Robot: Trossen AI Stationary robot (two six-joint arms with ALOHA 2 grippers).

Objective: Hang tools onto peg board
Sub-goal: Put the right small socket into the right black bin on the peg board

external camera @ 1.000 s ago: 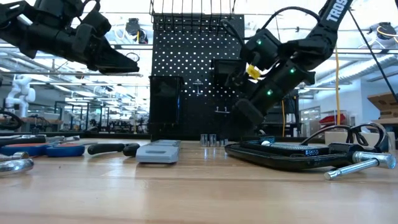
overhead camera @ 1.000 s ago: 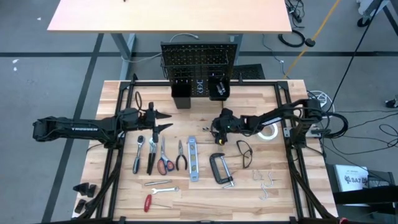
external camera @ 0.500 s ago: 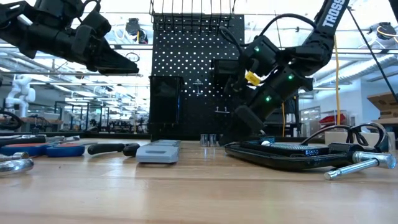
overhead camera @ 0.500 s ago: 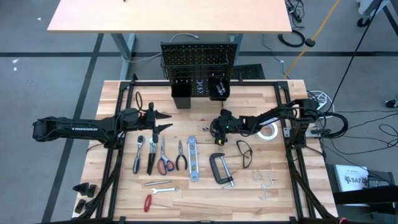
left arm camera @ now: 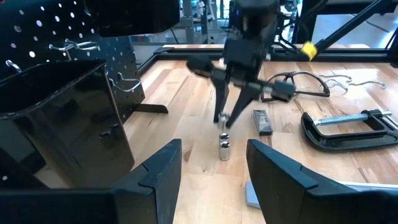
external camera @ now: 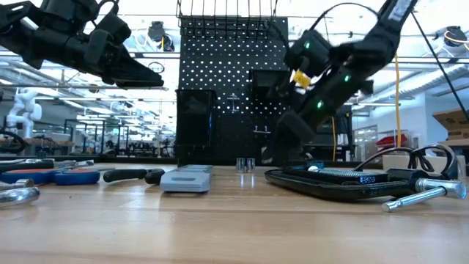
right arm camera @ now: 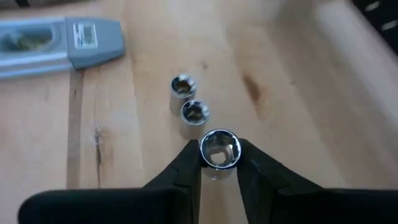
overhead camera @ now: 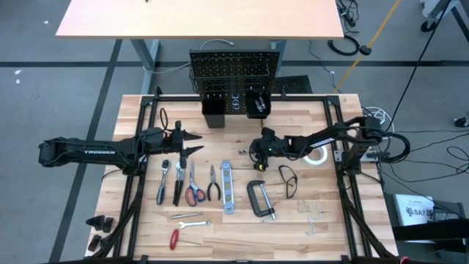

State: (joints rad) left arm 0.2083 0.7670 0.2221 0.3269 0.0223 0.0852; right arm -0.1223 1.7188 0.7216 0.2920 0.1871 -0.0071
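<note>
Right gripper (right arm camera: 217, 163) had its fingers pinched around a small silver socket (right arm camera: 217, 149), two more sockets (right arm camera: 188, 102) sitting just beside it on the table (right arm camera: 298, 124). Left gripper (left arm camera: 214, 174) hung open and empty. Peg board (overhead camera: 234, 73) stood behind, tools (overhead camera: 192, 183) laid out in front, presumably waiting.

Left gripper (overhead camera: 192, 141) hovers, jaws apart; right gripper (right arm camera: 217, 163) apparently clamped low.

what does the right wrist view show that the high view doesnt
Only the right wrist view: the right gripper closing on a socket, two more sockets beyond it. Only the high view: the left gripper hovering open, the C-clamp, the glasses. Both: the peg board, the level and the table.
</note>
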